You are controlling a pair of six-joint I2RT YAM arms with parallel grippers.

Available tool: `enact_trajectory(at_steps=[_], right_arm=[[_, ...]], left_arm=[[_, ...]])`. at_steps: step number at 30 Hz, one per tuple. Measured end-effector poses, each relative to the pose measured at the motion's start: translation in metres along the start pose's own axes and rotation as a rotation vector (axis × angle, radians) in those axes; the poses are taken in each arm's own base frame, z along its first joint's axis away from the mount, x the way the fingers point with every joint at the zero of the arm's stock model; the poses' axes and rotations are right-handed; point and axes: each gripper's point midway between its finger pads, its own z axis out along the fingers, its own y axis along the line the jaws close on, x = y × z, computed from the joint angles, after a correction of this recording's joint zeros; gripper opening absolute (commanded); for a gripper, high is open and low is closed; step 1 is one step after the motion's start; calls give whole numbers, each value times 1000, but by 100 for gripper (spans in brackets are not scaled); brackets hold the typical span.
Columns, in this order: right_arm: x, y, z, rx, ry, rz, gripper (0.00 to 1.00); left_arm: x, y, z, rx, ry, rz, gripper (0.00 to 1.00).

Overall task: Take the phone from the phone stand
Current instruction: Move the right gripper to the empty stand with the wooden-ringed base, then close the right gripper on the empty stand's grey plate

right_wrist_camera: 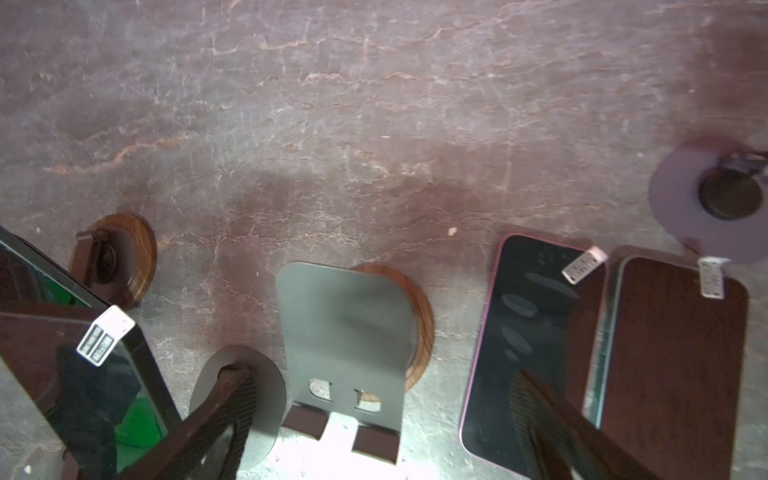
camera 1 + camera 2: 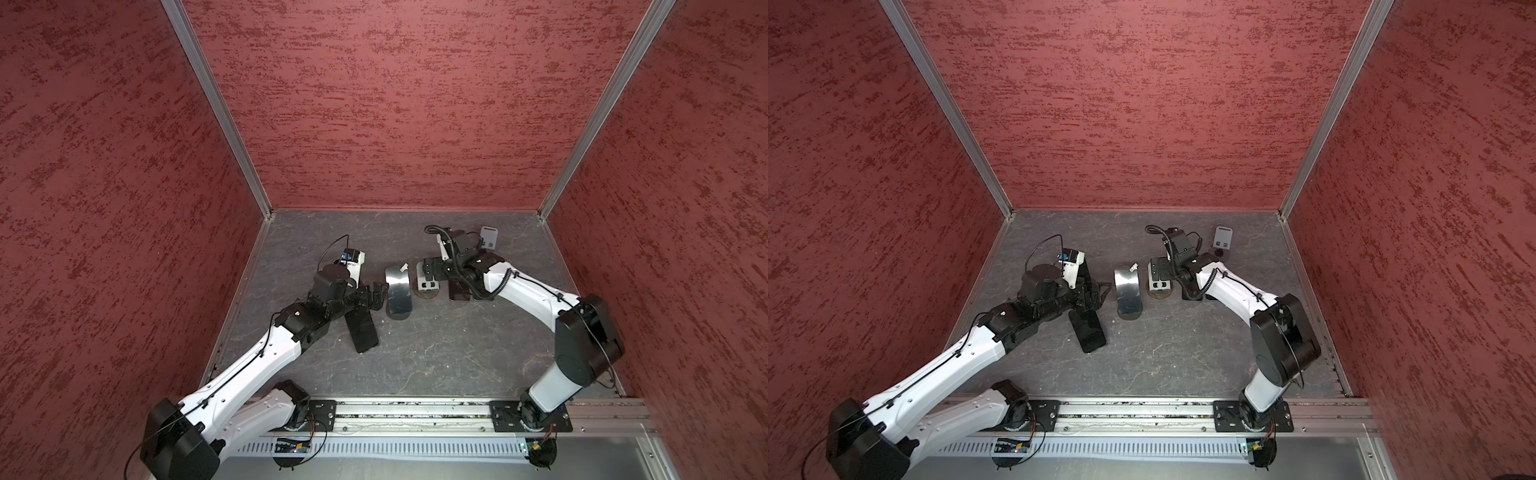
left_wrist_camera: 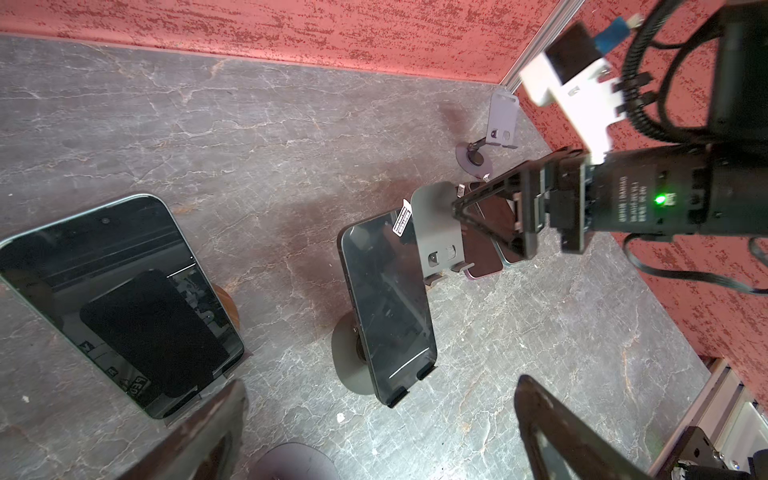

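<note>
A dark phone (image 2: 398, 293) with a small white sticker leans on a grey phone stand (image 3: 347, 353) with a round base, mid table, in both top views. My left gripper (image 2: 376, 293) is open just left of this phone, which fills the gap ahead of its fingers (image 3: 552, 428) in the left wrist view. Further left, a second dark phone (image 3: 120, 307) rests on a stand with a wooden base. My right gripper (image 1: 381, 372) is open, holding nothing, over an empty grey stand (image 1: 345, 340) on a wooden disc.
Two phones lie flat side by side right of the empty stand, one pink-rimmed (image 1: 536, 345), the other dark (image 1: 673, 365). Another empty stand (image 2: 488, 239) is at the back right. Red walls close in three sides, with a metal rail (image 2: 415, 415) along the front.
</note>
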Motion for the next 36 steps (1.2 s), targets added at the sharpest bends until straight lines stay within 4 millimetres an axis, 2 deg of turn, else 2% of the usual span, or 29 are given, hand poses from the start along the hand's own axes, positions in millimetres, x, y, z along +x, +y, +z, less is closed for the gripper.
enact_trajectory(at_steps=[9, 17, 26, 28, 29, 36], right_arm=[[9, 15, 23, 33, 48, -35, 99], [10, 12, 44, 83, 73, -29, 94], [14, 7, 59, 126, 107, -30, 77], [13, 9, 59, 124, 106, -30, 59], [12, 10, 58, 125, 102, -37, 56], [8, 9, 58, 137, 97, -44, 55]], left_arm=[[-2, 0, -2, 0, -8, 3, 99], [-5, 1, -5, -10, -23, 15, 100], [0, 5, -5, -29, -6, 25, 100], [0, 5, -5, -29, -5, 25, 100], [0, 5, -5, -29, -6, 25, 99], [0, 7, -5, -40, -9, 26, 100]])
